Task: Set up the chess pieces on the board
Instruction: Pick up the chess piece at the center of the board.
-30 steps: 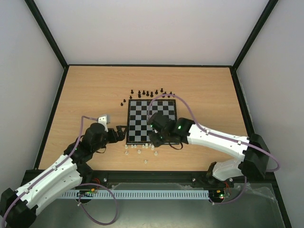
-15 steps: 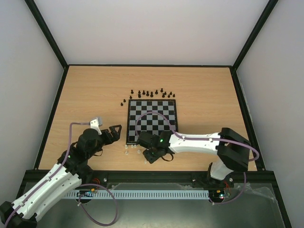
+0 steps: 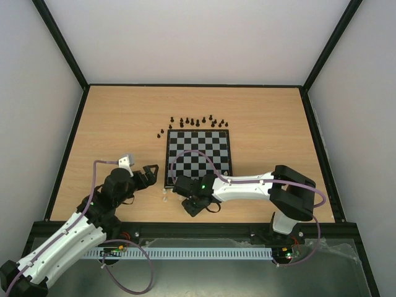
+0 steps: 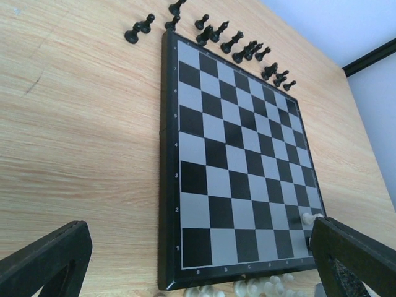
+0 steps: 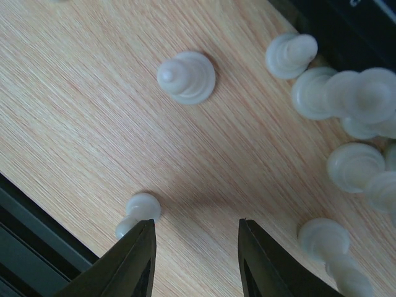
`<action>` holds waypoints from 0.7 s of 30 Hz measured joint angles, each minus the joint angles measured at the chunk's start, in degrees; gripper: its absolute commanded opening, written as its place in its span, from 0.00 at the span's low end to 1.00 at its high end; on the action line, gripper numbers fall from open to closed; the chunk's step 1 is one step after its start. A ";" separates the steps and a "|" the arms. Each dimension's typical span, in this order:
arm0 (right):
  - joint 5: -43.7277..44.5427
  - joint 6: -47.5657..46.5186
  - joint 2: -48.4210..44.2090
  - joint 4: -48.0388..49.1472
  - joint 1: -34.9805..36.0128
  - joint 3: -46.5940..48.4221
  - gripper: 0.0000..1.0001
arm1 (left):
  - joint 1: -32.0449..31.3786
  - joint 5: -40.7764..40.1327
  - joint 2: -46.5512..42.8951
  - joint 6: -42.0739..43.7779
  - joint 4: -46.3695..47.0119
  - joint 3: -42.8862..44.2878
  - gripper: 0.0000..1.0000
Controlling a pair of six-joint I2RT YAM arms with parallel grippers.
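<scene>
Picking is the step in hand, as I judge it: fetching a cream piece from the loose ones below the board. At the left of the overhead view my left gripper (image 3: 147, 173) hangs beside the board, jaws spread wide with nothing in them. Right of it, near mid-frame, lies the flat black-and-silver checked chessboard (image 3: 198, 158). The small black chess figures (image 3: 195, 122) stand in a ragged row off its upper edge. The small cream plastic figures (image 3: 166, 193) are scattered on the pale wooden tabletop (image 3: 111, 124) off its lower edge. My right gripper (image 3: 193, 205) sits low over those, jaws partly narrowed and holding nothing.

Next, I reckon, it must shift sideways until one piece sits between the jaws. The right wrist view shows only bare wood in the gap. An upright cream piece (image 5: 137, 215) stands just beside the finger (image 5: 139, 260) at lower left, and another stands higher up. Only the left wrist view shows a lone cream piece (image 4: 307, 218) standing on the board's lower right squares. I cannot make it out from overhead.
</scene>
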 measured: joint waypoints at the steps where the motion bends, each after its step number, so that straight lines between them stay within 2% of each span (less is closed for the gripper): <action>1: 0.07 0.00 0.02 0.02 0.02 0.22 0.38 | 0.00 0.00 0.13 0.00 0.07 -0.26 1.00; 21: -1.11 -0.26 -1.20 0.72 1.75 0.90 0.38 | 0.00 0.09 3.41 -0.22 1.68 -1.53 1.00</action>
